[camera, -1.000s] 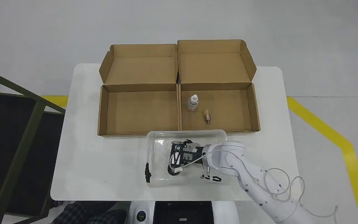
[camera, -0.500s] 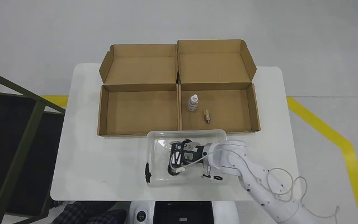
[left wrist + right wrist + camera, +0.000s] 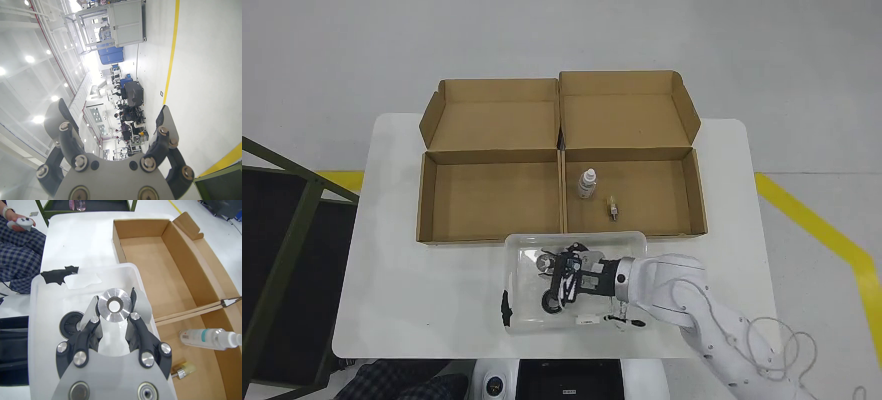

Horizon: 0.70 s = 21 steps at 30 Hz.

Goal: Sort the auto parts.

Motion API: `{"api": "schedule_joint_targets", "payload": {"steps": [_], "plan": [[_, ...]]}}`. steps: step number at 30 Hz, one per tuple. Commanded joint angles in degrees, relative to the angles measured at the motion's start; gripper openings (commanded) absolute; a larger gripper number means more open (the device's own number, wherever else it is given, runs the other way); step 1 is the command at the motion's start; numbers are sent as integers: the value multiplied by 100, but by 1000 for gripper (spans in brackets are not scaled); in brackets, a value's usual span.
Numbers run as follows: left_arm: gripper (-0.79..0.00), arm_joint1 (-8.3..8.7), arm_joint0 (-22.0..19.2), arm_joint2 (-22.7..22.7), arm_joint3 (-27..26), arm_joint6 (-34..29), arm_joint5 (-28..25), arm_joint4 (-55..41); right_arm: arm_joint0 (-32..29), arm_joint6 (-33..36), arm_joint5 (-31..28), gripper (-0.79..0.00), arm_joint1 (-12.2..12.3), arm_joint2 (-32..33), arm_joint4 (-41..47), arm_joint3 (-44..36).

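My right gripper [image 3: 114, 302] is shut on a shiny metal disc [image 3: 115, 307] with a centre hole, held above the clear plastic bin [image 3: 34, 306]. A black ring-shaped part [image 3: 69, 324] lies on the bin floor beside the fingers. In the top view the right gripper [image 3: 554, 275] sits over the left half of the bin [image 3: 632, 238], the disc [image 3: 544, 262] at its tip. My left gripper [image 3: 113, 113] is open with nothing between its fingers, pointing out into the room away from the table.
Two open cardboard boxes stand behind the bin: the left box [image 3: 488, 200] is bare, the right box [image 3: 634, 195] holds a small white bottle [image 3: 586, 182] and a small brass-coloured part [image 3: 612, 208]. Black tape [image 3: 504, 307] sticks at the bin's left edge.
The right gripper has risen and tilted in the bin, lifting the metal disc off the floor; the wrist has turned and the arm has shifted slightly.
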Motion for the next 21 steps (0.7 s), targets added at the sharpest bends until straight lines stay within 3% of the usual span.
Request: {"api": "schedule_joint_targets", "payload": {"steps": [1, 21], "plan": [[0, 0, 0, 0, 0, 0, 0, 0, -82, -87, 28, -785, 21, 120, 87, -167], [0, 0, 0, 0, 0, 0, 0, 0, -613, -842, 229, -785, 209, 1714, 1252, -1174]]}}
